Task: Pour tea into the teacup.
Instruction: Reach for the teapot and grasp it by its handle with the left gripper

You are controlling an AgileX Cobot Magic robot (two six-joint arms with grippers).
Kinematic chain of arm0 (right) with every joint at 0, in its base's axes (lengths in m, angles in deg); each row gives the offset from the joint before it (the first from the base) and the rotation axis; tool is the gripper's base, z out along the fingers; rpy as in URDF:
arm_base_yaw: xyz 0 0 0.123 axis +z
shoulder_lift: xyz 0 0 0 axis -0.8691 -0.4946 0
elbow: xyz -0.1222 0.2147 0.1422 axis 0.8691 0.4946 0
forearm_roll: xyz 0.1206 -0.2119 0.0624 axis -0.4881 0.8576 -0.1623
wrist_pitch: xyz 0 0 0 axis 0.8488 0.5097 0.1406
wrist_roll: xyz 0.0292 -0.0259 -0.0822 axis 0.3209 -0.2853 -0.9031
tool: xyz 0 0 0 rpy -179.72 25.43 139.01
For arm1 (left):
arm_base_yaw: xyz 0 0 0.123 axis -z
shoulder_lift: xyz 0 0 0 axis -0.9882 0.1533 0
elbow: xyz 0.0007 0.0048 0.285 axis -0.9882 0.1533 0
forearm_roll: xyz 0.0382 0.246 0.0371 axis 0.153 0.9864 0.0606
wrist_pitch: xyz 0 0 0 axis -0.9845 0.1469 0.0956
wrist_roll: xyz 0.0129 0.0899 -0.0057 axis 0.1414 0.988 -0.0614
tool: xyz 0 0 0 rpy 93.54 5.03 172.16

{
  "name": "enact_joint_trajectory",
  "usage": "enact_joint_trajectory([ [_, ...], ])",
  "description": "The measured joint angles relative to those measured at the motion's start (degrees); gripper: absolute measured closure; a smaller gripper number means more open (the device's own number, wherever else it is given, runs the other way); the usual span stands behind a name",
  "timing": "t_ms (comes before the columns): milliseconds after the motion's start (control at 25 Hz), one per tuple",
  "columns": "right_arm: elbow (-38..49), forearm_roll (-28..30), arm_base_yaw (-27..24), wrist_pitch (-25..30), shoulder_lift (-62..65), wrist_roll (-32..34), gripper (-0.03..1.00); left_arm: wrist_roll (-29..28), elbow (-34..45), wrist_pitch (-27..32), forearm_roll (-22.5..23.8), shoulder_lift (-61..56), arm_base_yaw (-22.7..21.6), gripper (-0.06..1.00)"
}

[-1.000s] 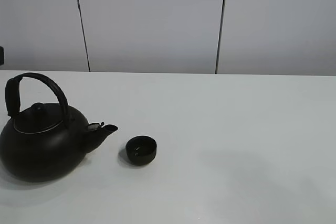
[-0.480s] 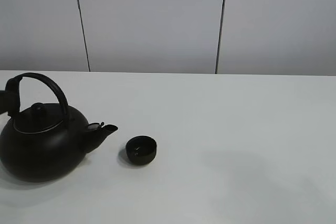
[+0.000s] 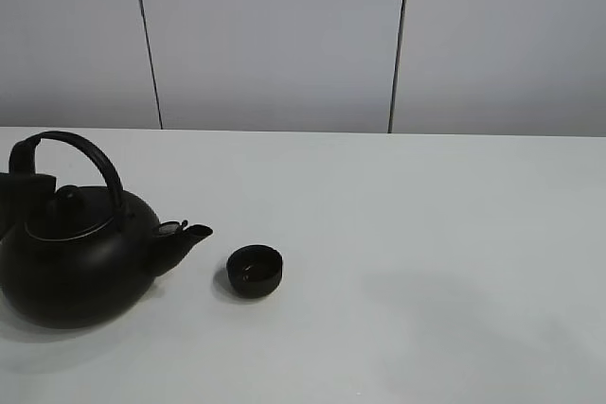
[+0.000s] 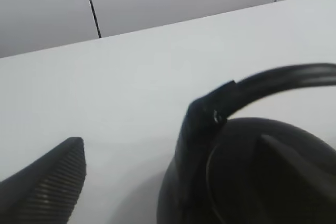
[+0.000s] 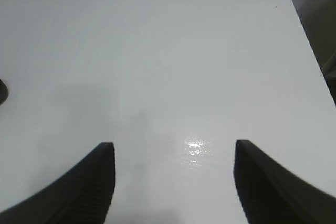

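The small matte-black teacup (image 3: 256, 270) stands on the white table (image 3: 426, 234), just right of the spout of the big black teapot (image 3: 80, 267). My left gripper (image 3: 26, 186) shows as a dark block at the rear foot of the teapot's arched handle (image 3: 90, 153). The left wrist view has one ribbed finger (image 4: 50, 184) beside the handle foot (image 4: 197, 129); the jaws stand wide and hold nothing. My right gripper (image 5: 173, 156) is open over bare table, and it is out of the exterior view.
The table's far right edge and rounded corner (image 5: 296, 14) appear in the right wrist view. A dark sliver (image 5: 2, 92) at that view's edge cannot be identified. A grey panelled wall (image 3: 284, 35) rises behind the table.
My left gripper has come in from the left edge toward the rear of the teapot's handle. Teapot and teacup have not moved.
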Motion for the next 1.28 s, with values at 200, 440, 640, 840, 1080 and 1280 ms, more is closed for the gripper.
enact_joint_trajectory([
  [200,0.0,0.0,0.0,0.0,0.0,0.0,0.52,0.41,-3.2,0.04,-0.21,2.46,0.0,0.36],
  [440,0.0,0.0,0.0,0.0,0.0,0.0,0.52,0.41,-4.81,1.58,-0.21,3.58,0.0,0.38],
  [640,0.0,0.0,0.0,0.0,0.0,0.0,0.52,0.41,-5.36,2.24,1.12,3.58,0.0,0.54],
  [840,0.0,0.0,0.0,0.0,0.0,0.0,0.52,0.43,-5.36,2.3,4.02,3.58,0.0,0.77],
  [1080,0.0,0.0,0.0,0.0,0.0,0.0,0.52,1.14,-5.4,2.24,5.41,3.58,0.0,0.83],
  [1280,0.0,0.0,0.0,0.0,0.0,0.0,0.52,1.18,-5.4,2.32,5.65,3.26,0.0,0.83],
])
